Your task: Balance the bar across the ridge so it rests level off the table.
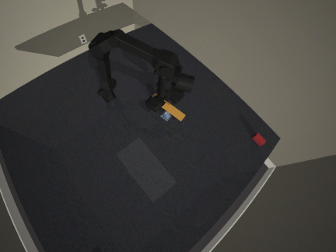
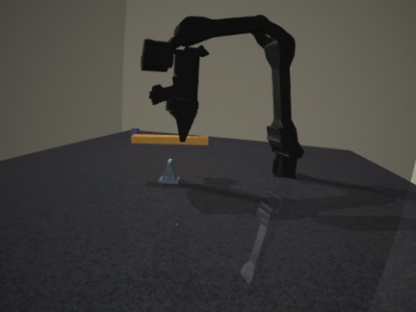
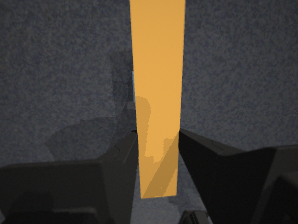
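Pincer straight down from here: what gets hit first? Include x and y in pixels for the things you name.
Probably the ridge (image 1: 166, 116) (image 2: 169, 174) (image 3: 133, 87), met by the bar (image 1: 174, 111) (image 2: 149, 140) (image 3: 157, 60) in the pincer (image 1: 159, 99) (image 2: 183, 141) (image 3: 156, 134), not by the fingertips. Wrist view shows only a sliver of it beside the bar, so overlap is uncertain.

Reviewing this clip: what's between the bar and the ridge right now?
Only open air: in the exterior view the bar hangs above the ridge, with a gap showing between them.

Matte black arm (image 1: 134, 47) (image 2: 283, 91), angular links, blocky wrist housing (image 2: 157, 55).
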Controlling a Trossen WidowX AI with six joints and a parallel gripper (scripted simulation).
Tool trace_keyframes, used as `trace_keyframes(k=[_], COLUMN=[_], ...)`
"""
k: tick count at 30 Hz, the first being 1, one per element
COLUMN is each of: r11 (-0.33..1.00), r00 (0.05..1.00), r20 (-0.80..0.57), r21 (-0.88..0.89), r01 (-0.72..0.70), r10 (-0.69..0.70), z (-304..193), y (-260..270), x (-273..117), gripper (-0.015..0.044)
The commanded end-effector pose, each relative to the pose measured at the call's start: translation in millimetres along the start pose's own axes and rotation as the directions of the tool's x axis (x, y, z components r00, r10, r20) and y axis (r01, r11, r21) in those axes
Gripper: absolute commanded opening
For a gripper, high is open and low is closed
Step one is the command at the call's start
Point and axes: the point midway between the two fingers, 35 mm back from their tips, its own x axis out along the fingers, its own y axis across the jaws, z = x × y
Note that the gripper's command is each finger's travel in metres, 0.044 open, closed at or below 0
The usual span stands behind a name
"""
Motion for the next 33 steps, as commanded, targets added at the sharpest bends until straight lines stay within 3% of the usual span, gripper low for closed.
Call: trace_keyframes(k=[1, 19, 33], r11=[1.0, 1.0, 1.0], r00=[1.0, 1.0, 1.0], r20=[-0.001, -0.001, -0.001], r21=[0.006, 0.008, 0.008], r01=[-0.004, -0.004, -0.004], r10=[0.004, 0.004, 0.004], z=[0.3, -0.7, -0.6], y=[1.5, 1.7, 1.7], x=[5.3, 34.7, 35.5], gripper=[0.0, 0.0, 0.0])
